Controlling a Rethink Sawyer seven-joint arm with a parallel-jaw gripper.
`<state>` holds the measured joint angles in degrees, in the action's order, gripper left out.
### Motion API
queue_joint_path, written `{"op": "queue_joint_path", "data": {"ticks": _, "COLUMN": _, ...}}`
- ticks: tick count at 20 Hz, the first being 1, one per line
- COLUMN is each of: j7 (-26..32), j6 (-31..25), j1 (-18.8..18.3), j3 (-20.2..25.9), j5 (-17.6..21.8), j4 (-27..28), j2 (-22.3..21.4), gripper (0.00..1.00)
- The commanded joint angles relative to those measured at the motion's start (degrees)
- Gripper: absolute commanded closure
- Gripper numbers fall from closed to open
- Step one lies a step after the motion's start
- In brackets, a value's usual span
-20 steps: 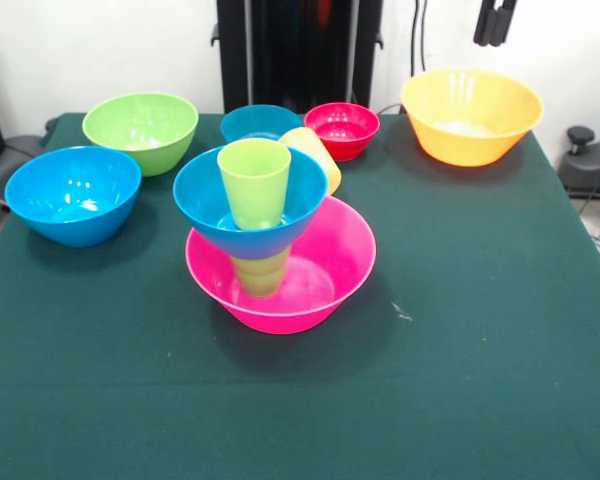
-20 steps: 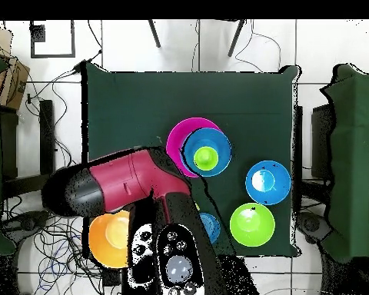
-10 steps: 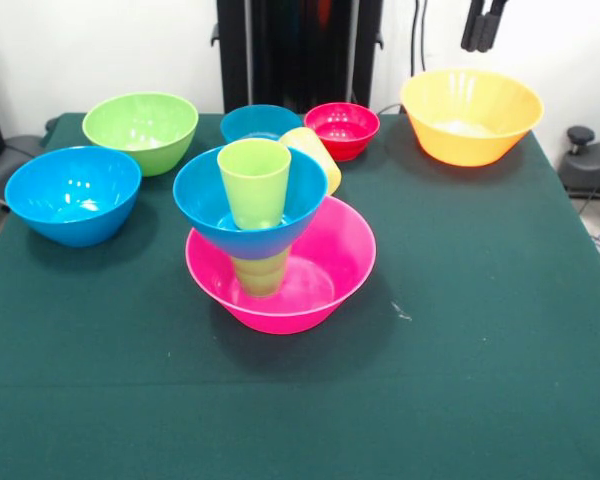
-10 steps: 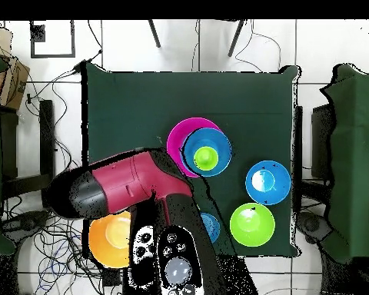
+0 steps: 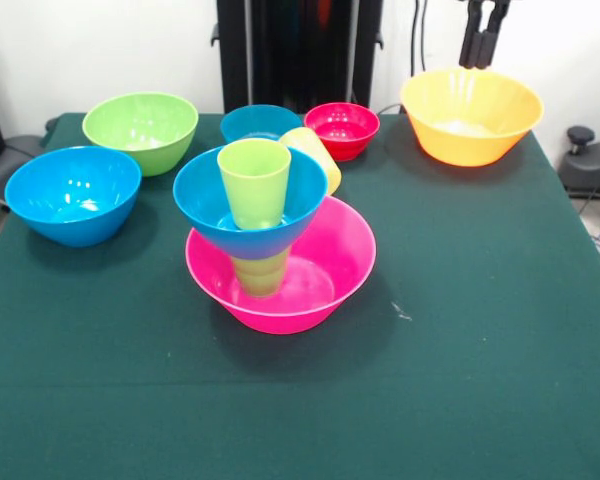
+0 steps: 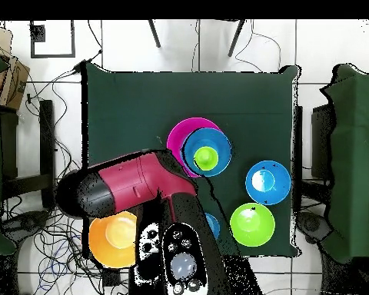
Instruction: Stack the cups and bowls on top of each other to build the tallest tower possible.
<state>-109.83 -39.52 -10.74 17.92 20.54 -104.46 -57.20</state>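
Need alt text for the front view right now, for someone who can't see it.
A tower stands mid-table: pink bowl, green cup, blue bowl, green cup. The gripper hangs above the orange bowl at far right. Loose green, red and blue bowls and a yellow cup sit behind and to the left.

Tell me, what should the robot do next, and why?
Probably lower the gripper to the orange bowl's rim. It hangs well above that bowl, holding nothing, and the tower ends in a green cup that could take another bowl.
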Motion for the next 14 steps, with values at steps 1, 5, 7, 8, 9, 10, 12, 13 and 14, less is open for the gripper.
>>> {"op": "queue_joint_path", "data": {"ticks": 1, "j7": -2.11, "j6": 2.56, "j1": 0.11, "j3": -1.96, "j5": 4.74, "j4": -4.02, "j2": 3.55, "gripper": 1.00}}
{"op": "queue_joint_path", "data": {"ticks": 5, "j7": -2.13, "j6": 3.05, "j1": 0.42, "j3": -2.55, "j5": 5.04, "j4": -4.08, "j2": 3.61, "gripper": 1.00}}
{"op": "queue_joint_path", "data": {"ticks": 7, "j7": -1.60, "j6": 2.87, "j1": 0.27, "j3": -2.36, "j5": 4.92, "j4": -3.89, "j2": 3.84, "gripper": 1.00}}
{"op": "queue_joint_path", "data": {"ticks": 8, "j7": -1.57, "j6": 2.80, "j1": 0.30, "j3": -2.35, "j5": 4.85, "j4": -3.78, "j2": 3.98, "gripper": 1.00}}
{"op": "queue_joint_path", "data": {"ticks": 9, "j7": -1.59, "j6": 2.94, "j1": 0.35, "j3": -2.43, "j5": 4.93, "j4": -3.87, "j2": 3.92, "gripper": 1.00}}
{"op": "queue_joint_path", "data": {"ticks": 10, "j7": -1.61, "j6": 3.09, "j1": 0.41, "j3": -2.50, "j5": 5.01, "j4": -3.96, "j2": 3.86, "gripper": 1.00}}
{"op": "queue_joint_path", "data": {"ticks": 12, "j7": -1.59, "j6": 3.46, "j1": 0.41, "j3": -2.56, "j5": 4.91, "j4": -4.47, "j2": 3.66, "gripper": 1.00}}
{"op": "queue_joint_path", "data": {"ticks": 13, "j7": -1.91, "j6": 3.63, "j1": 0.63, "j3": -2.88, "j5": 5.09, "j4": -4.58, "j2": 3.50, "gripper": 1.00}}
{"op": "queue_joint_path", "data": {"ticks": 14, "j7": -1.99, "j6": 3.73, "j1": 0.72, "j3": -3.00, "j5": 5.16, "j4": -4.63, "j2": 3.39, "gripper": 1.00}}
